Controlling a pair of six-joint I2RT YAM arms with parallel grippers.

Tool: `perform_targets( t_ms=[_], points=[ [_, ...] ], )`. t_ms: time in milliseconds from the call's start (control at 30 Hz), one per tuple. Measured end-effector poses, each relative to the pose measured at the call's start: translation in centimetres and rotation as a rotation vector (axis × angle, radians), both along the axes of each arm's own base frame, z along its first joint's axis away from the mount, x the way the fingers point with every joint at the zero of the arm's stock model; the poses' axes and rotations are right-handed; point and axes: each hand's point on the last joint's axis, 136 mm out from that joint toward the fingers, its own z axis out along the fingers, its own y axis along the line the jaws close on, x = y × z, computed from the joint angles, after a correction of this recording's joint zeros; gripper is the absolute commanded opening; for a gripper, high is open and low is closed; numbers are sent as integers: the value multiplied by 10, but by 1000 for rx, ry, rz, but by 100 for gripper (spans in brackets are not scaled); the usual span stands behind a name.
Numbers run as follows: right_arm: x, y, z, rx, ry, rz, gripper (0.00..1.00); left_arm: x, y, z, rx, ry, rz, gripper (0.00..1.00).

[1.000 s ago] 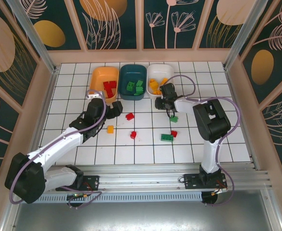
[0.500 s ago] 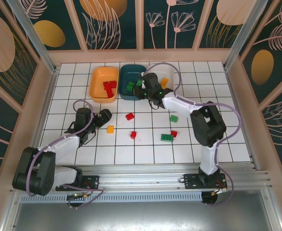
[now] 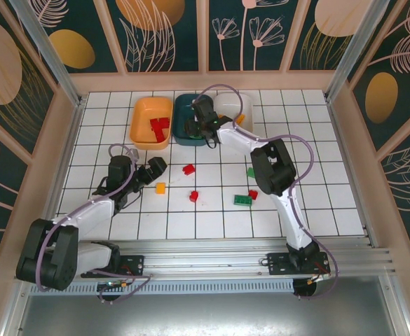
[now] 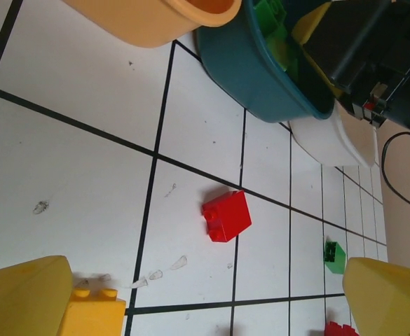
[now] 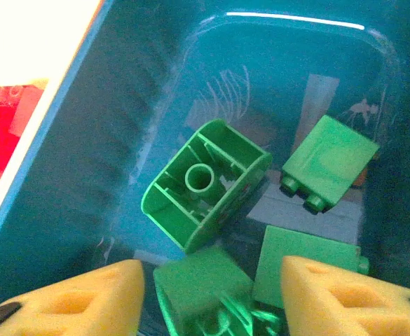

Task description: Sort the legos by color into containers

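Observation:
My right gripper (image 3: 200, 126) hangs over the dark teal tub (image 3: 190, 105), open. In the right wrist view a blurred green brick (image 5: 203, 281) lies loose between its fingers (image 5: 75, 301), among several green bricks (image 5: 206, 183) in the teal tub (image 5: 120, 140). My left gripper (image 3: 154, 168) is open low over the tiles, next to a yellow brick (image 3: 160, 187) (image 4: 92, 315). A red brick (image 3: 188, 169) (image 4: 227, 215) lies just ahead of it. The orange tub (image 3: 143, 112) holds red bricks (image 3: 159, 127); the white tub (image 3: 233, 103) holds yellow ones.
Loose on the tiles lie two more red bricks (image 3: 194, 196) (image 3: 253, 194) and two green bricks (image 3: 251, 172) (image 3: 243, 200). The three tubs stand in a row at the back. Wooden walls and metal posts ring the floor.
My right gripper swung left from the floor in front of the white tub to over the teal tub. My left gripper drew back from the orange tub toward the yellow brick.

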Motion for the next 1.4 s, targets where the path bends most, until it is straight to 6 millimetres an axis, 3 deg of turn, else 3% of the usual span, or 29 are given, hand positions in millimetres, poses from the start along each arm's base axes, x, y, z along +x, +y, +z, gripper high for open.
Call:
perform_targets(
  t_ms=[133, 200, 300, 433, 533, 633, 700, 767, 867, 1233, 1400],
  points=[
    [-2, -6, 10, -14, -22, -16, 59, 3, -2, 10, 8, -22, -16, 99],
    [-13, -17, 19, -27, -30, -29, 59, 6, -4, 16, 11, -38, -31, 99],
    [-46, -44, 39, -33, -53, -59, 60, 6, -15, 27, 32, -77, -71, 98],
    [-98, -97, 58, -6, -87, -143, 67, 0, -55, 49, 61, -147, -195, 99],
    [-135, -143, 34, -10, -38, -226, 74, -6, -92, 52, 70, -170, -301, 99],
    [-167, -183, -12, -49, 76, -288, 77, -9, -119, 34, 100, -135, -380, 99],
    [-184, -200, -35, -75, 147, -318, 77, -7, -126, 19, 119, -101, -400, 99],
    [-194, -206, -47, -83, 192, -330, 78, -3, -129, 6, 133, -72, -404, 99],
    [-197, -206, -49, -70, 204, -336, 78, 1, -131, 0, 138, -57, -406, 99],
    [-191, -225, -48, -72, 200, -431, 77, 6, -135, 7, 126, -81, -407, 98],
    [-192, -221, -58, -57, 230, -429, 76, 7, -133, 9, 131, -87, -398, 99]
  ],
)
